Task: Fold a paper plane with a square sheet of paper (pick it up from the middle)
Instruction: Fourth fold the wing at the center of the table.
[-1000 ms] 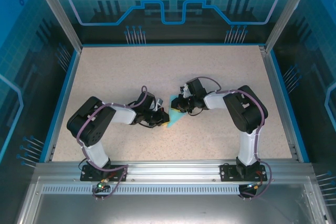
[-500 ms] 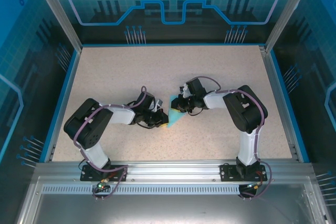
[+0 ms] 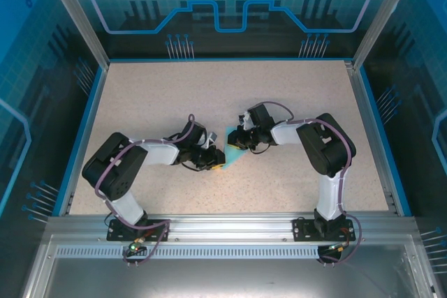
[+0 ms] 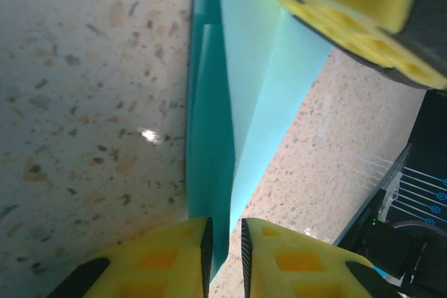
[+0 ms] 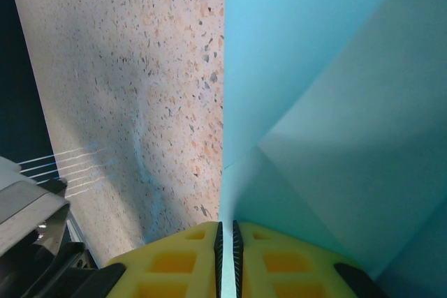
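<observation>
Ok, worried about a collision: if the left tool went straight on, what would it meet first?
Left tool straddles the paper; beyond that, likely the right tool, though depth is unclear.

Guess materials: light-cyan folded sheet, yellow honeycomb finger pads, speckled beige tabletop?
Light-cyan folded sheet: thin matte paper; sharp creases, flat facets.
Yellow honeycomb finger pads: likely soft printed plastic or rubber; open cell pattern, matte.
Speckled beige tabletop: looks like stone-effect laminate or composite, slightly glossy; small glare spot.

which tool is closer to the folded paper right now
Right, narrowly. The right tool is slightly open, with the paper's edge between its jaws. The left tool straddles the opposite edge with its jaws slightly parted, so it sits around the sheet rather than gripping it.
</observation>
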